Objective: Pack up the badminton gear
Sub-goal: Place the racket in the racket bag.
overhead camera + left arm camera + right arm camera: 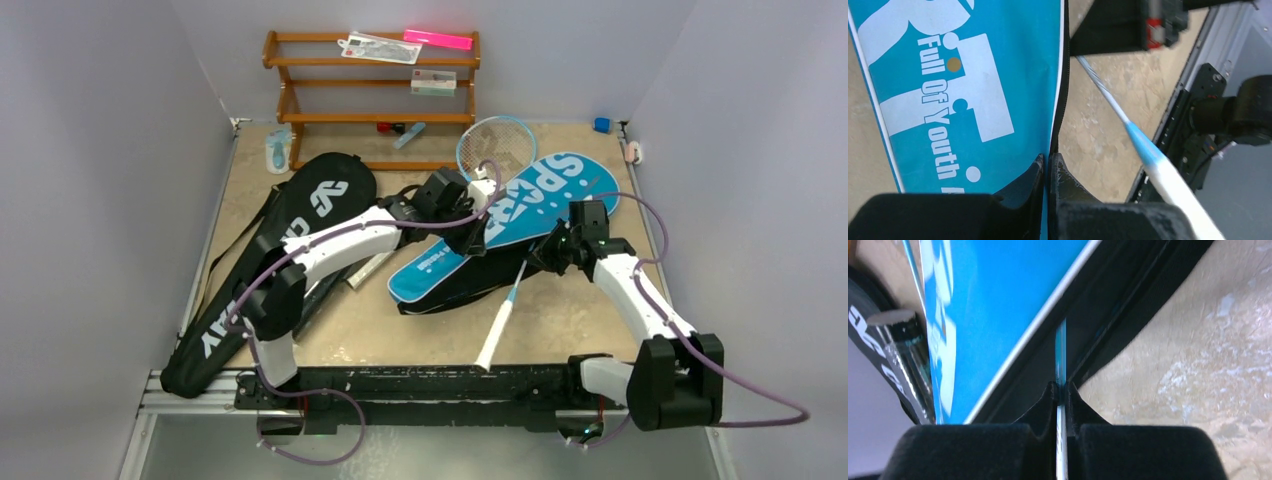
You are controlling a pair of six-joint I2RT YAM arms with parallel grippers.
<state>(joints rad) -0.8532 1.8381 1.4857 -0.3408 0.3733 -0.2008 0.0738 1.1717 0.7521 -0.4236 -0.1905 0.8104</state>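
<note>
The beige counter [560, 320] bears a black racket cover [210, 340] at nine o'clock, a blue racket cover [540, 195] at its centre and a wooden rack [372, 118] at twelve o'clock.

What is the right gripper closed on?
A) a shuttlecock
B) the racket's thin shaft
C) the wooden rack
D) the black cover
B: in the right wrist view the right gripper is pinched shut around the thin racket shaft, which runs into the blue cover.
</note>
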